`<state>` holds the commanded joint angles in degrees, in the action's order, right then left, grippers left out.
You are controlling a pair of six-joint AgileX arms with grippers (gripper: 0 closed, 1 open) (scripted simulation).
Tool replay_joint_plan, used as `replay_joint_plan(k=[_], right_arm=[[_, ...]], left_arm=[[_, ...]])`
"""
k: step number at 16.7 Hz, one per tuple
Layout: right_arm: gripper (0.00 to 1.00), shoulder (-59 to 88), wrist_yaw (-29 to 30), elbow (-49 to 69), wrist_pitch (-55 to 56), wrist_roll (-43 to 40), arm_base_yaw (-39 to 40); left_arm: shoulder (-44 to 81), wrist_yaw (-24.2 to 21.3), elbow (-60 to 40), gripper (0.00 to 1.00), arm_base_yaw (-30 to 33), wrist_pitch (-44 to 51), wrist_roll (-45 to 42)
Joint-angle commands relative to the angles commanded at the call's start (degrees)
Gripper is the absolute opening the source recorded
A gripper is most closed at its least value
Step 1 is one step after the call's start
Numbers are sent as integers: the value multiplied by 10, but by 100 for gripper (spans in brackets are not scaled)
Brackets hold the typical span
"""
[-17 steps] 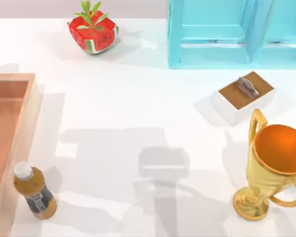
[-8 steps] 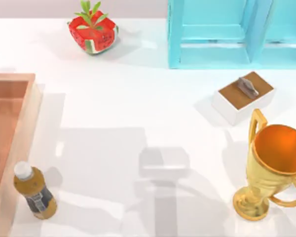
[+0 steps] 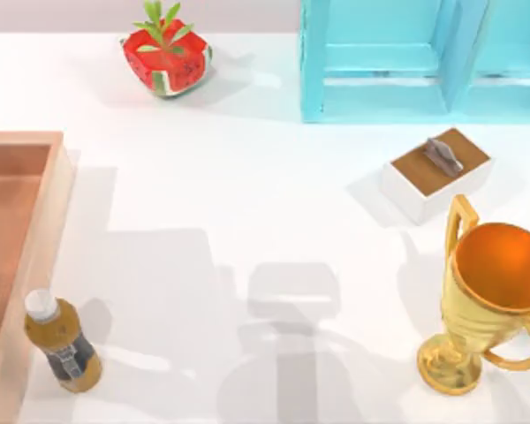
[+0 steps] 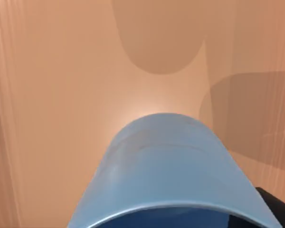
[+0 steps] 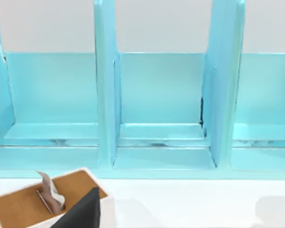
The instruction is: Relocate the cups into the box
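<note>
At the table's left edge, the wooden box [image 3: 18, 221] waits. The left wrist view alone shows the blue cup [image 4: 171, 175] close up over the box floor; whether the left pincer grips it cannot be told. The cup looks rigid, light and smooth, best held at the rim. The right wrist view faces the turquoise cabinet [image 5: 161, 95].
</note>
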<state>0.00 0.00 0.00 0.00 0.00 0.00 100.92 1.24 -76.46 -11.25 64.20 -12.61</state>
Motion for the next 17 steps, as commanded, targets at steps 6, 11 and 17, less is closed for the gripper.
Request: replay_joint_plan(k=[6,11,17], right_arm=[[100,0,0,0,0,0,0],[100,0,0,0,0,0,0],[100,0,0,0,0,0,0]], left_arm=[[0,0,0,45,0,0,0],[0,0,0,83,0,0,0],[0,0,0,100,0,0,0]])
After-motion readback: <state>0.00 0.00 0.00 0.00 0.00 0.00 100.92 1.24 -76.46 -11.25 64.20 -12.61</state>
